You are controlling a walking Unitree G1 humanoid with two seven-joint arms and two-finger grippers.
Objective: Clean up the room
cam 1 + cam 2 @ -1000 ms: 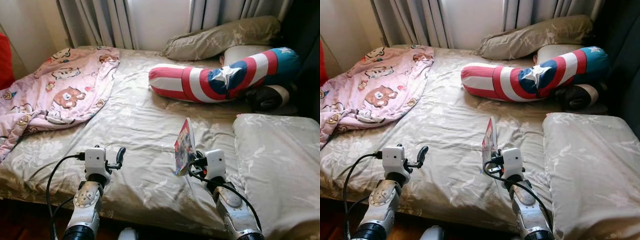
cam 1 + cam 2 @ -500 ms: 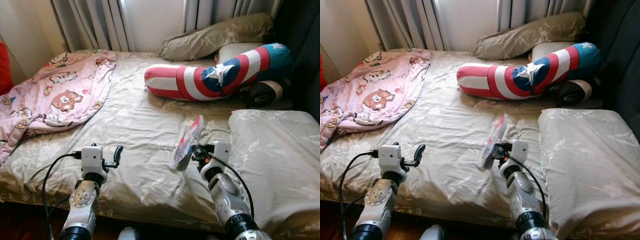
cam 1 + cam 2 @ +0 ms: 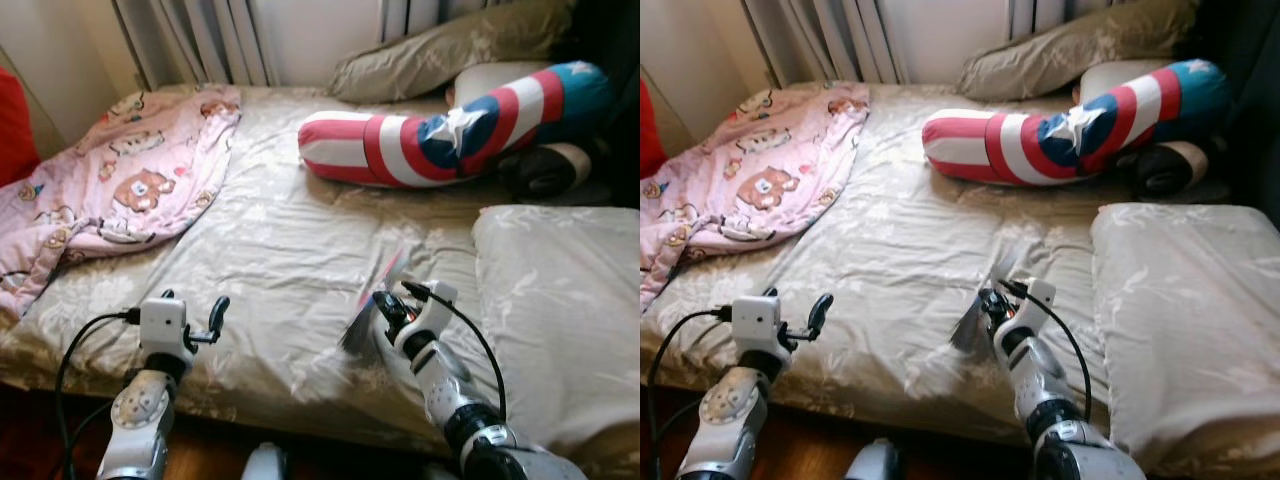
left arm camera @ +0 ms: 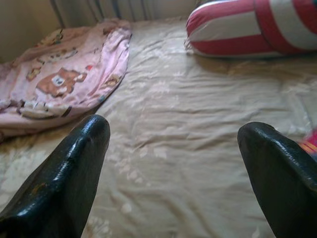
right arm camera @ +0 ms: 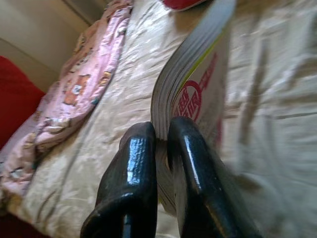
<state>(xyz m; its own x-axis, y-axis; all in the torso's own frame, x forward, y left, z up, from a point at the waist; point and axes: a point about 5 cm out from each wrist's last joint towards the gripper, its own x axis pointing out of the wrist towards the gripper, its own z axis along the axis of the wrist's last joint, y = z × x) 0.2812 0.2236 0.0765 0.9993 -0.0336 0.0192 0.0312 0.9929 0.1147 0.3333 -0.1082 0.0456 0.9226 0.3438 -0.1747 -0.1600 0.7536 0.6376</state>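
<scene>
Beige patterned bedding (image 3: 290, 250) spreads across the whole scene, its near edge dropping to dark floor just behind both arms. Nearest, the left gripper (image 3: 214, 318) hovers over the front edge of the bed with its fingers (image 4: 74, 163) spread wide and nothing between them. Beside it, the right gripper (image 5: 161, 144) pinches a thin comic book (image 3: 985, 300) by its lower edge, fingers clamped narrow on the pages; the book is blurred and tilts over the sheet, seemingly lifted off it. The step in hand looks like laying this book down on the bed; next it needs a steady hold and a place to put it, both of which are in view. To the right lies a large pillow (image 3: 560, 310) close to the arm, so room is tighter there; the middle of the bed is open. Farther off sit a pink cartoon blanket (image 3: 110, 190) at left, a red, white and blue bolster (image 3: 440, 140) and another pillow (image 3: 440, 60) against the curtains (image 3: 210, 35).
</scene>
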